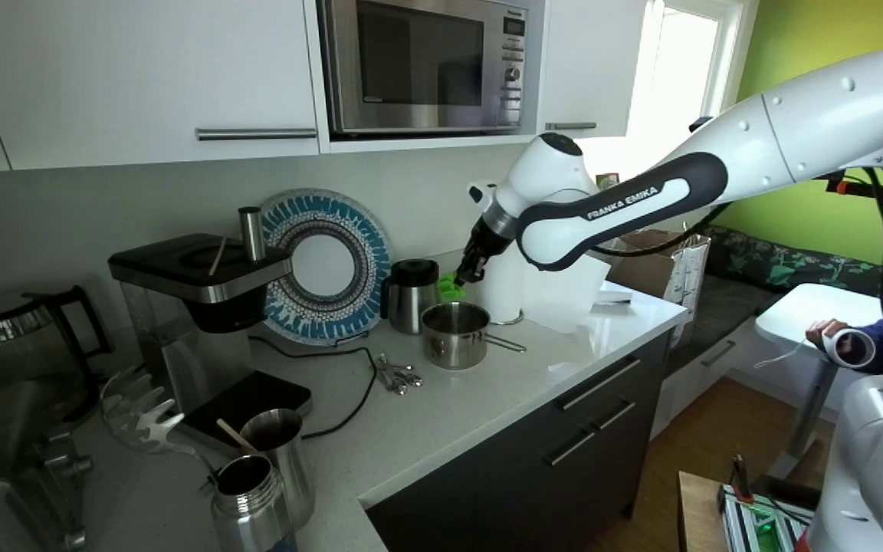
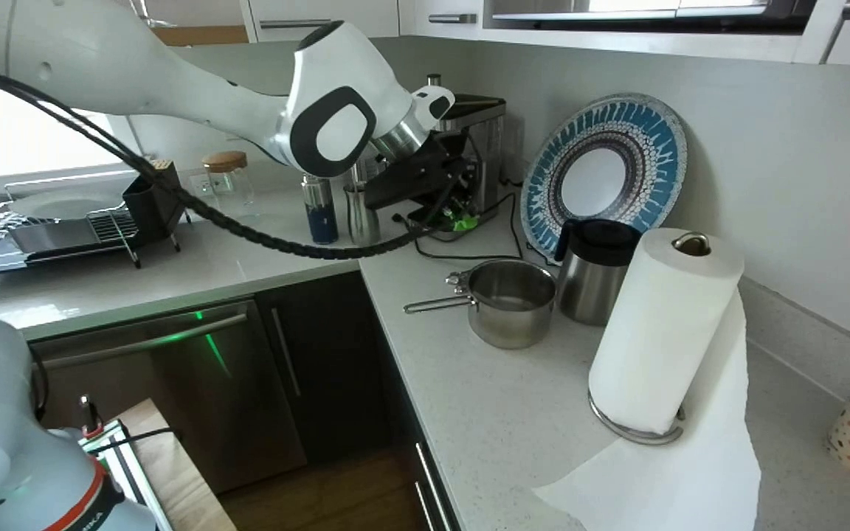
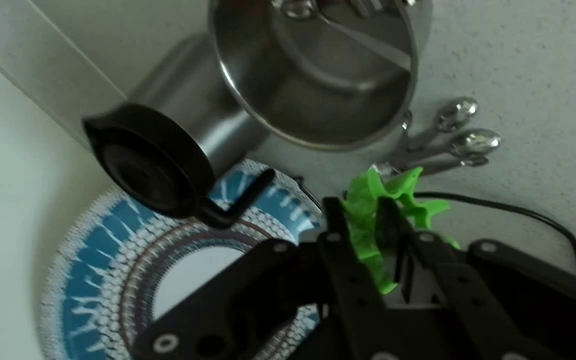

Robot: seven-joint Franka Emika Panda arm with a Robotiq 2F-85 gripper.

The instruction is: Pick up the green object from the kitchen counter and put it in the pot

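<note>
The green object (image 3: pixel 365 224) is bright green with pointed, star-like ends. My gripper (image 3: pixel 360 207) is shut on it, one finger on each side, and holds it in the air above the pale kitchen counter (image 1: pixel 487 395). In both exterior views the green object (image 1: pixel 450 288) (image 2: pixel 464 221) shows at the dark gripper (image 1: pixel 471 274) (image 2: pixel 448 210), partly hidden by it. The low steel pot (image 1: pixel 453 346) (image 2: pixel 508 324) stands upright on the counter with its handle outward. In the wrist view the pot (image 3: pixel 318 120) lies beyond the fingertips, its inside visible; the green object is apart from it.
A steel jug with a black lid (image 1: pixel 413 299) stands beside the pot. A ringed plate (image 1: pixel 288 230) leans on the wall. A paper towel roll (image 2: pixel 661 332) stands nearby. Metal spoons (image 1: pixel 399 376) and a black cord (image 1: pixel 365 399) lie by the pot. A coffee machine (image 1: pixel 181 368) stands farther along.
</note>
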